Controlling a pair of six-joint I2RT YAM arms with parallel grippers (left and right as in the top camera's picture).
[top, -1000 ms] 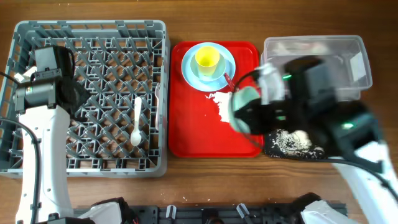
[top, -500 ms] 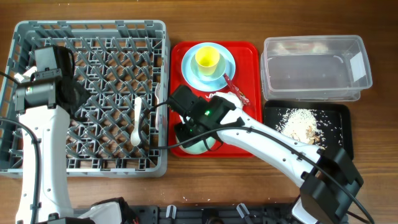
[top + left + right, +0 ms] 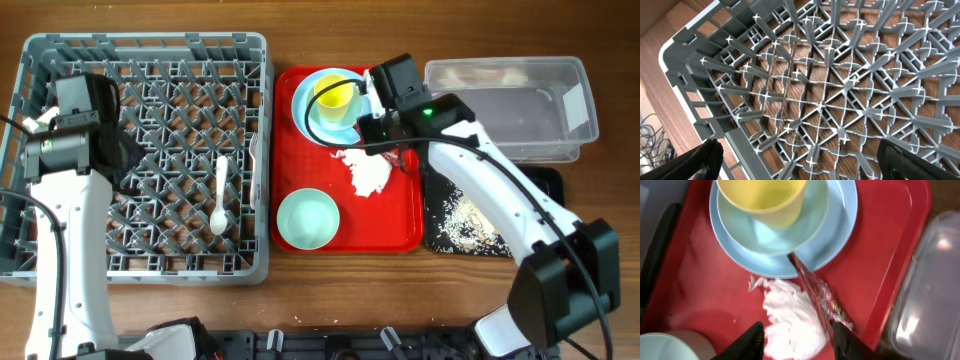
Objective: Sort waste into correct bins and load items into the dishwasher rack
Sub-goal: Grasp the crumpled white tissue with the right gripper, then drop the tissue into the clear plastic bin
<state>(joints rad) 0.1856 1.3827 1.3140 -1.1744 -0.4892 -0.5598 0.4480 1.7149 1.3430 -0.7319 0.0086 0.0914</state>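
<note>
Right end effector (image 3: 796, 341) partly open; napkin (image 3: 790, 312) just below it: soft, light, crushable. Pinch its bulky middle.

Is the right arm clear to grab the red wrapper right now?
Probably yes: the right claw hangs open just above the wrapper, and nothing covers it. The napkin lies against it, so it may get pinched too.

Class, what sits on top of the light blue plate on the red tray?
A small blue bowl sits on the plate, with a yellow cup inside it. The plate's middle and the bowl's bottom are covered.
</note>
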